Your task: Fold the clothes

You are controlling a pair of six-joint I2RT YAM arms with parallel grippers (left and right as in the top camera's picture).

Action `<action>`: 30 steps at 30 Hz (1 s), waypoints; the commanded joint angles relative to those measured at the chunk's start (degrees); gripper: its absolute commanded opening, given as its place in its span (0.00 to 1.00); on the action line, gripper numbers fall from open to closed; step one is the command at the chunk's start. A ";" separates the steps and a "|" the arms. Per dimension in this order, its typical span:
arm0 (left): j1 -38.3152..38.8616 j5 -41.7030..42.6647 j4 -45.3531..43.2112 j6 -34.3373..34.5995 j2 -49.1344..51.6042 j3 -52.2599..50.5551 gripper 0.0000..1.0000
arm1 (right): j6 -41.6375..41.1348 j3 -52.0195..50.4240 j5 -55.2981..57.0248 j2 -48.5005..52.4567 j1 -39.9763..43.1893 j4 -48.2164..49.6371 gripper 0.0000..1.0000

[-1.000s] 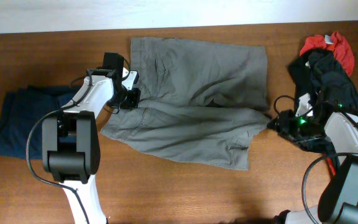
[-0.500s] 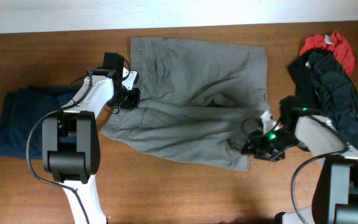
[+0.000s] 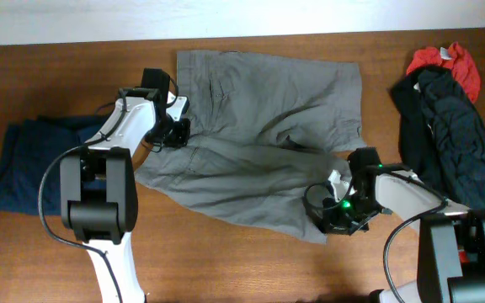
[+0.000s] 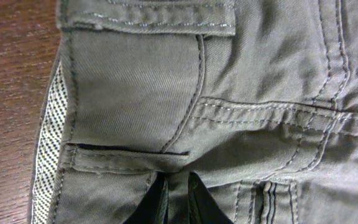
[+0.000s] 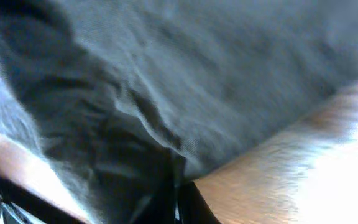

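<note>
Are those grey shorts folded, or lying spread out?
Spread out. The grey shorts lie open across the table, both legs showing side by side, rumpled in the middle but not doubled over.

No text, brand or number was readable anywhere, shorts (image 3: 259, 160) bore only plain stitching, small white patch (image 3: 336, 179) at their right hem was part of the right gripper, right wrist view was blurred.
</note>
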State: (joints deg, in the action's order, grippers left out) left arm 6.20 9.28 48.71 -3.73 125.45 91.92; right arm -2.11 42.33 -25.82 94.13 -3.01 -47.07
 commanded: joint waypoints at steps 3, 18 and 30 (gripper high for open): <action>-0.20 -2.36 4.83 -3.21 2.34 5.46 0.13 | -0.26 -1.33 1.44 -1.84 -1.11 0.44 0.09; 3.13 -0.02 35.63 0.02 -6.95 32.65 0.19 | 5.70 -1.33 -10.97 -15.87 -4.09 -5.90 0.18; 16.90 2.49 48.00 -0.07 -10.08 32.09 0.19 | -13.44 1.31 2.60 -16.63 1.51 4.66 0.50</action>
State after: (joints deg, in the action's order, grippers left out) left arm 17.82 10.13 96.38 -2.57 115.50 124.07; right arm -8.67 41.50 -26.09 78.56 -4.58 -43.88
